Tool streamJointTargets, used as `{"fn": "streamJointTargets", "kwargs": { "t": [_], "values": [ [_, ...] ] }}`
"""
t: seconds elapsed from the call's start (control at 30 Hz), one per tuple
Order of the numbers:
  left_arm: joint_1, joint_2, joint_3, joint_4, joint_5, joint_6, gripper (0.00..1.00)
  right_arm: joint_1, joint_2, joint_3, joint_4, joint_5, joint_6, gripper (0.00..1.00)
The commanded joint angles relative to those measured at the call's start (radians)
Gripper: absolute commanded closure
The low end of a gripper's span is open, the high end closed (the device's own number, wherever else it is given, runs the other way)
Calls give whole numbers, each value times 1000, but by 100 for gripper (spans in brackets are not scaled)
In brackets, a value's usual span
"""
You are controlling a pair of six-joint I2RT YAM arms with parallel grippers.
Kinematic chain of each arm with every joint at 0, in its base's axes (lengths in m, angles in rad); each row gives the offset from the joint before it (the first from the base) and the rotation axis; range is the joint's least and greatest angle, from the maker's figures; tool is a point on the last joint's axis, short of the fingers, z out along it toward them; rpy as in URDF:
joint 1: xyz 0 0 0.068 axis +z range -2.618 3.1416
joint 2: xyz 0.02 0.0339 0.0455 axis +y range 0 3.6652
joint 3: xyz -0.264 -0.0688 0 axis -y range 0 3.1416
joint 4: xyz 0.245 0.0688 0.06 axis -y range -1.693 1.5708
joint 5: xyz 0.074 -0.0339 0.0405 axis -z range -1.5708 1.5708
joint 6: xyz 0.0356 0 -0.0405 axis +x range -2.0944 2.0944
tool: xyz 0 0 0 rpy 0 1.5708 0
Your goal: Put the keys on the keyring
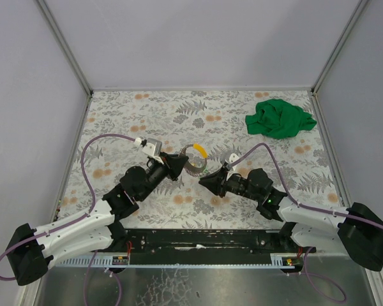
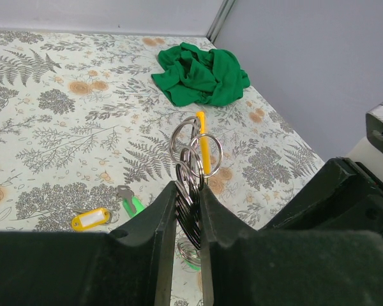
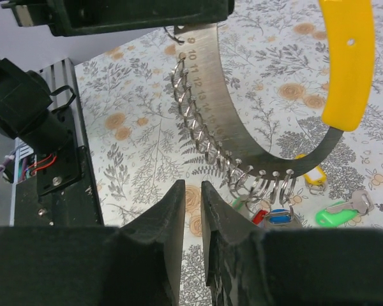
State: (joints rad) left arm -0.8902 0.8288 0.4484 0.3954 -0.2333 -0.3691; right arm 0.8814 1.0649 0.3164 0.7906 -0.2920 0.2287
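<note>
- My left jaws clench the keyring (image 2: 193, 148) — it stands upright.
- My right jaws, a sliver apart, grasp nothing — near the keyring.
- The keys (image 2: 89, 220) lie on the desk (image 2: 45, 137).

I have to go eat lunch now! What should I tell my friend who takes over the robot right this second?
Left end effector: shut on the keyring, holding it upright.
Right end effector: slightly open, empty, facing the keyring.
Keys: the yellow-tagged key and the green key lie loose on the table.
Done: keyring gripped.
Left: neither key is on it yet; pick each up and thread it on.
</note>
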Motion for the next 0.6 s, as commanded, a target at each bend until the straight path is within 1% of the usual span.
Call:
{"fn": "streamJointTargets", "kwargs": {
  "t": [0.0,0.23,0.57],
  "values": [
    [-4,-20,44,35,-9,-23,100,13,46,-5,170,57,0,79],
    [-4,-28,46,33,-7,-36,100,20,102,-3,231,65,4,78],
    [-5,-21,43,42,5,-58,100,23,147,5,276,80,-5,76]
  ]
}}
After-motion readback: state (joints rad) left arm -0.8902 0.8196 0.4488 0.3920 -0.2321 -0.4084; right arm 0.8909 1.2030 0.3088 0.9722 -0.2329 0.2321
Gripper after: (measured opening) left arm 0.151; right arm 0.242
